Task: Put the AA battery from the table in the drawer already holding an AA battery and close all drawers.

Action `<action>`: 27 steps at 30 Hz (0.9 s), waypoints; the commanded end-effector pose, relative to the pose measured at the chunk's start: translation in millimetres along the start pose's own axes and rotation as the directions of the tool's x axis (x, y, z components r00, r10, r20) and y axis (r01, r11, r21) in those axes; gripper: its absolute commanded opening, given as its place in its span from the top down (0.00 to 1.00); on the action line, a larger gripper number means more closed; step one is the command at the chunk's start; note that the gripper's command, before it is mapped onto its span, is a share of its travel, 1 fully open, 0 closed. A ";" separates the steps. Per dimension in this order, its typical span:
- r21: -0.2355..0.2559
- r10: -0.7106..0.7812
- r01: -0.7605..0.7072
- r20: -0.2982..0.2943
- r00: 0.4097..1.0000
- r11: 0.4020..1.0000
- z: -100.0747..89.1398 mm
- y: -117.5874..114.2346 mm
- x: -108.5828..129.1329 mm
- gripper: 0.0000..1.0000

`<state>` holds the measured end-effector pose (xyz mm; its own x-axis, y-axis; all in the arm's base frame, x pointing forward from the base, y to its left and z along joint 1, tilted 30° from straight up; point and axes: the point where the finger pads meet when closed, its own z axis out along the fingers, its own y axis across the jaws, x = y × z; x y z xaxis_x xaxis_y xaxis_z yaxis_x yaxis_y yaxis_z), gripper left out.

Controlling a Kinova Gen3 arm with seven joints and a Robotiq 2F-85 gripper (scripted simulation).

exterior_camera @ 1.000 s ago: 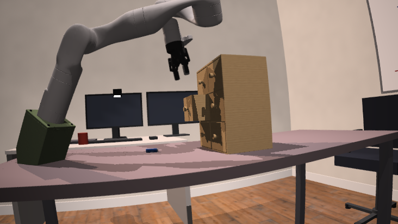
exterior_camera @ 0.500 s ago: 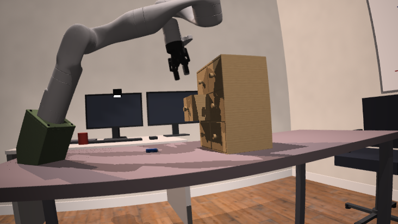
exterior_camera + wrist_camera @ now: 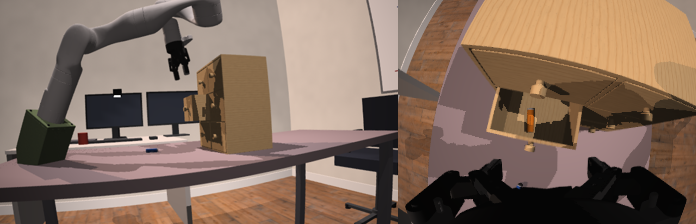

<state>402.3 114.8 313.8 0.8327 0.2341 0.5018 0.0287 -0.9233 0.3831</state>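
A small wooden chest (image 3: 235, 103) stands on the table, with two columns of drawers in three rows. The middle-row drawer on the far side (image 3: 191, 108) is pulled out; the others look pushed in. In the wrist view I look down into that open drawer (image 3: 534, 117), where a small orange-and-dark thing (image 3: 531, 120) lies, partly in shadow. A blue AA battery (image 3: 151, 150) lies on the table left of the chest. My gripper (image 3: 179, 74) hangs open and empty in the air, above and left of the open drawer; in the wrist view its fingers show at the bottom.
My green arm base (image 3: 43, 137) sits at the table's left end. Behind it, a second desk holds two monitors (image 3: 114, 110), a keyboard and a red cup (image 3: 82, 138). A black office chair (image 3: 373, 155) stands at the right.
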 end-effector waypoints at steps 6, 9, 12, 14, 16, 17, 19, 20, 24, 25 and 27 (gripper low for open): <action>0.076 -0.205 0.197 0.109 0.973 0.977 -2.2 0.2 0.2 0.00; 0.075 -0.193 0.186 0.112 0.975 0.980 -5.4 -0.3 -1.9 0.00; 0.074 -0.187 0.180 0.113 0.976 0.981 -6.9 -0.5 -3.0 0.00; 0.072 -0.173 0.166 0.115 0.978 0.984 -10.8 -1.1 -5.6 0.00; 0.070 -0.155 0.148 0.119 0.981 0.987 -15.7 -1.8 -8.9 0.00; 0.069 -0.145 0.137 0.121 0.982 0.988 -18.6 -2.2 -10.9 0.00; 0.066 -0.121 0.114 0.125 0.985 0.991 -24.9 -3.1 -15.2 0.00; 0.064 -0.108 0.101 0.128 0.986 0.993 -28.5 -3.6 -17.6 0.00; 0.056 -0.049 0.042 0.138 0.989 0.998 -44.4 -5.9 -28.4 0.00; 0.053 -0.033 0.026 0.141 0.989 0.998 -48.8 -6.5 -31.3 0.00; 0.048 0.000 -0.008 0.146 0.989 0.999 -57.8 -7.8 -37.4 0.00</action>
<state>345.3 126.9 328.1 0.9098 0.1986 0.3644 0.0667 -0.9366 0.3440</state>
